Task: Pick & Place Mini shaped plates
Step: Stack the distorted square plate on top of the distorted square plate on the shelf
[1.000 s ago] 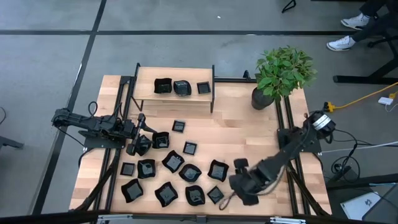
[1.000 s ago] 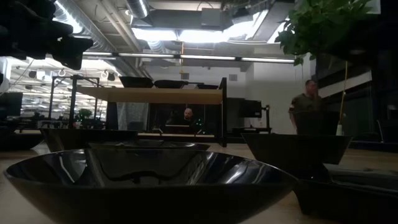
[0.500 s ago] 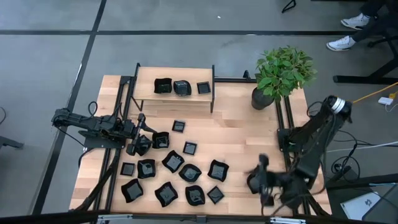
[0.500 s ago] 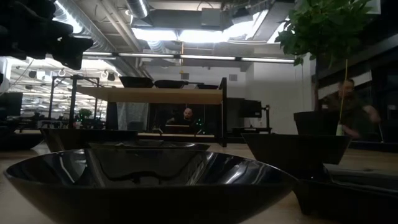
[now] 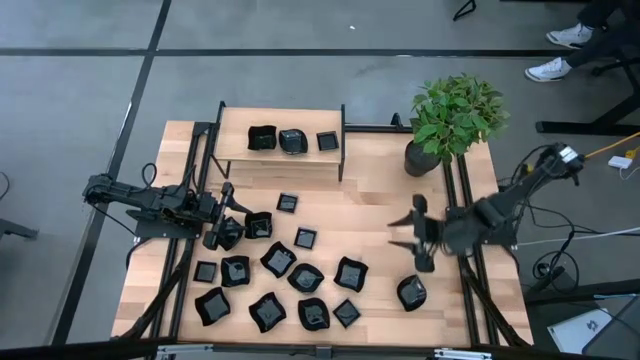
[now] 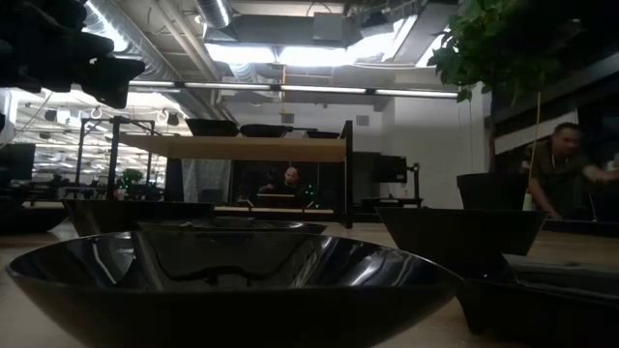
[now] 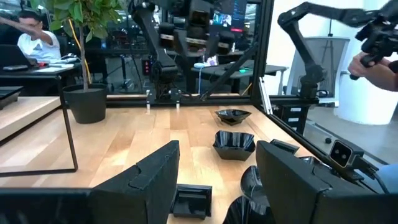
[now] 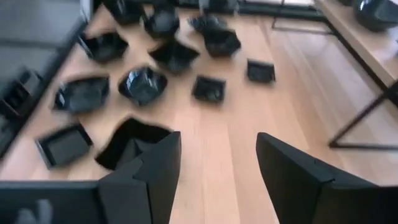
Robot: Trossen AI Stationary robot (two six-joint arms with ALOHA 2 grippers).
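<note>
Several mini shaped plates, small glossy black dishes, lie flat on the wooden table [image 5: 370, 215], mostly near its front left [image 5: 290, 280]. One plate [image 5: 411, 292] lies apart at the near right. Three more sit on the raised shelf [image 5: 282, 158] at the back. My right gripper [image 5: 402, 236] hangs open above bare wood, on the far side of that lone plate, touching nothing; in its wrist view [image 8: 217, 180] plates spread out ahead. My left gripper [image 5: 222, 230] waits open at the table's left, beside a plate [image 5: 258, 225]; its wrist view [image 7: 217, 186] shows nothing between the fingers.
A potted plant [image 5: 455, 115] in a dark pot [image 5: 422, 158] stands at the back right. Black frame rails run along both table sides [image 5: 462, 200]. The middle right of the table is bare wood. A person [image 6: 561, 164] shows beyond the table.
My right gripper has drawn back from the table's near edge: first toward the right, then up and toward the far edge, tipping from pointing down to nearer level. It has stayed open. The plate at the near right, which the arm covered before, now shows lying on the table.
</note>
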